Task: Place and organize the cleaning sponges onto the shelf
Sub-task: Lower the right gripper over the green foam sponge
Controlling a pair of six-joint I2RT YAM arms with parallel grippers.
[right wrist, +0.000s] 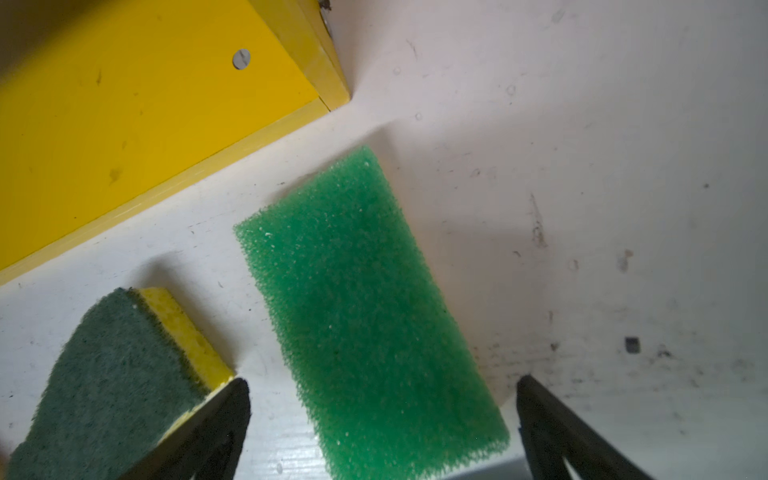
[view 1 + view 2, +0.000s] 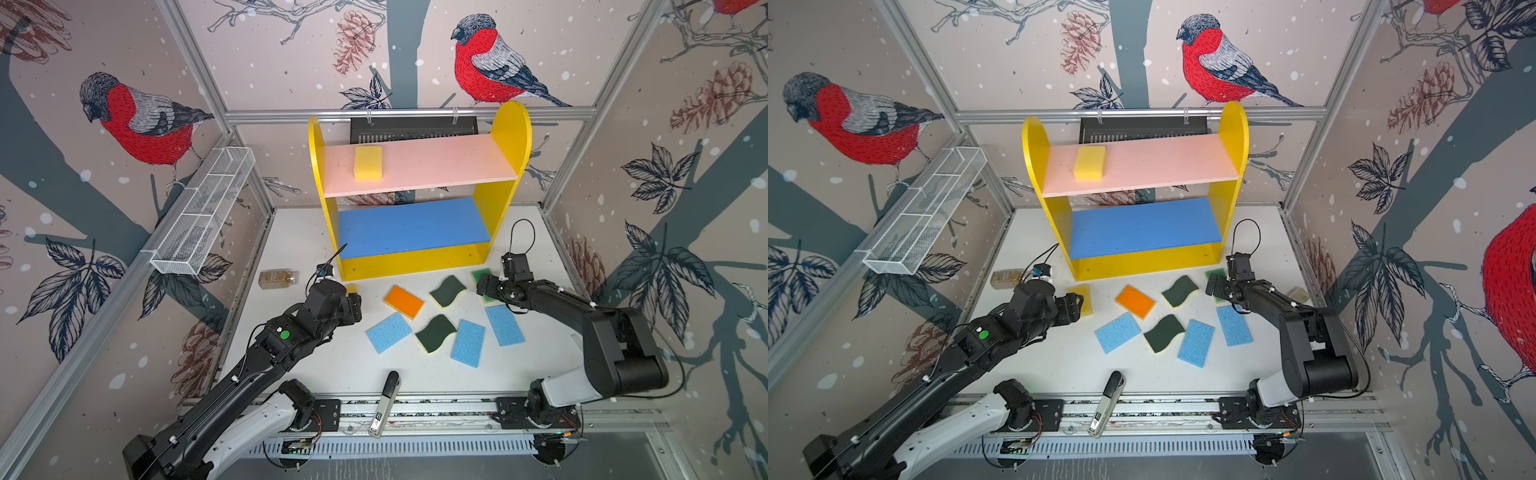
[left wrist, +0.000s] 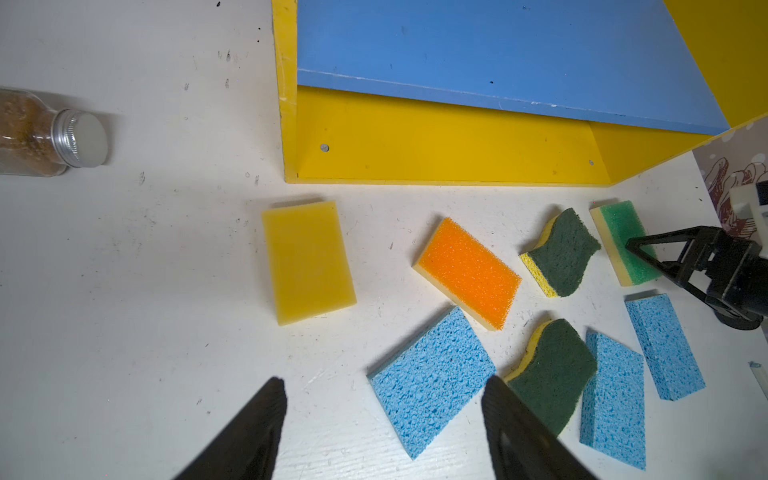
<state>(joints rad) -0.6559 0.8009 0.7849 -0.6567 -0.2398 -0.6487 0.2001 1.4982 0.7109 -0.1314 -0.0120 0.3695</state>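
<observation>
Eight of the nine cleaning sponges lie loose on the table (image 2: pixel 332 374) just in front of the shelf (image 2: pixel 509 137). The ninth, a yellow block (image 2: pixel 368 163), sits on the pink upper board (image 2: pixel 436 166).

All look light, soft and squashy, so a firm pinch would likely dent them rather than slip, and the coarse scouring tops should grip well. The thin light blue sponges (image 2: pixel 468 343) offer little edge height and would probably need fingertips pressed right down to the table.

The green-topped sponge (image 1: pixel 365 316) lies flat between the spread jaws of the right gripper (image 1: pixel 383 384), which holds nothing. Its long sides look the natural place to take hold. A dark green wavy-edged sponge (image 1: pixel 116 374) lies just beside one finger and could get nudged. The left gripper (image 3: pixel 382 415) is likewise spread and empty, near the second yellow block (image 3: pixel 308 262).

In both top views the grippers cover most of those two sponges. Whether the right fingertips touch the table cannot be told. The bottle (image 3: pixel 41 133) is cut off in the left wrist view.
</observation>
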